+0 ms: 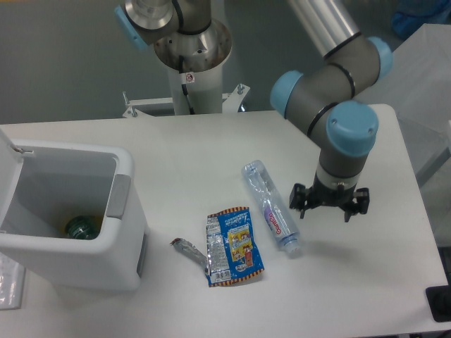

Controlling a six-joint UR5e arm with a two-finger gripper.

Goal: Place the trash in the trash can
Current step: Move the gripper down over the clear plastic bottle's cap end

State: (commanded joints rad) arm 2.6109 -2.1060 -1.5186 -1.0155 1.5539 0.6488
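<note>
A crushed clear plastic bottle point(271, 208) with a white-and-pink label lies on the white table, right of centre. A flat blue foil snack wrapper point(236, 244) with a silver torn strip point(189, 249) lies just left of it. The white trash can point(70, 211) stands at the left with its lid point(8, 151) hinged open; a green item point(83, 227) lies inside. My gripper point(330, 208) hangs above the table just right of the bottle, apart from it. Its fingers point(299, 201) are spread open and hold nothing.
The arm's base point(192, 53) stands at the table's back edge. The table's right edge point(416, 183) is close to the gripper. A dark object point(440, 303) sits at the front right corner. The grey latch point(118, 197) faces the wrapper.
</note>
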